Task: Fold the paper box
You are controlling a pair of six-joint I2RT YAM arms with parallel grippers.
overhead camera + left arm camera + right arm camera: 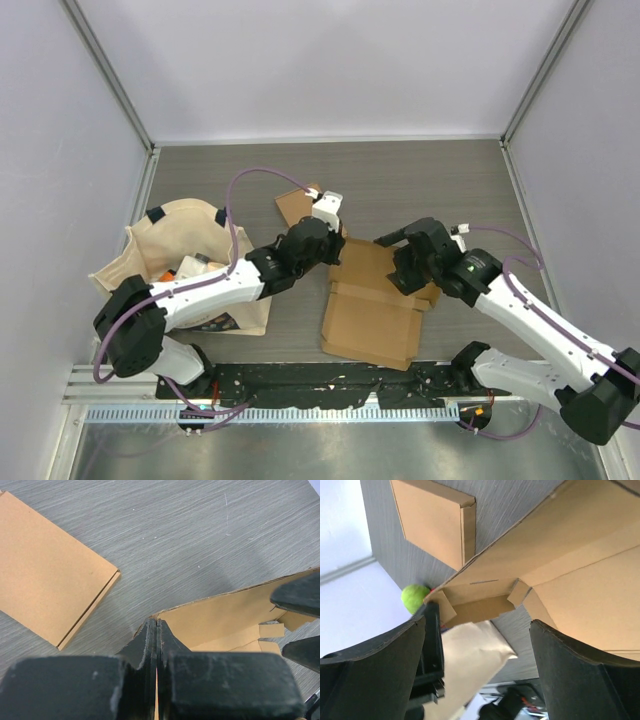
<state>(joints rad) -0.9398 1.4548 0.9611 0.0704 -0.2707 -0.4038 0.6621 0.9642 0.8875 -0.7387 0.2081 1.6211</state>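
- Left gripper (154, 626) is clamped on a raised flap edge at the box's (372, 318) far-left corner. A sliver of card shows between the jaws, so the pinch is judged sound.
- Right gripper (480, 630) is spread wide over the box's right side, with nothing held. A small tab (479, 607) is seen ahead of it.
- The box is laid open, with its far part held up well above the table (440, 190). A bag (160, 250) is to its left and a spare card (293, 207) just beyond its far-left corner.
- The step is judged to be raising the side walls, with most of the folding not yet done.
- The pinched flap is best held steady while the right jaws are lowered astride the right wall and closed near its crease.
- The fold is best made along the crease, since a high pull would likely drag the whole box.
- The tab should be left free for tucking.
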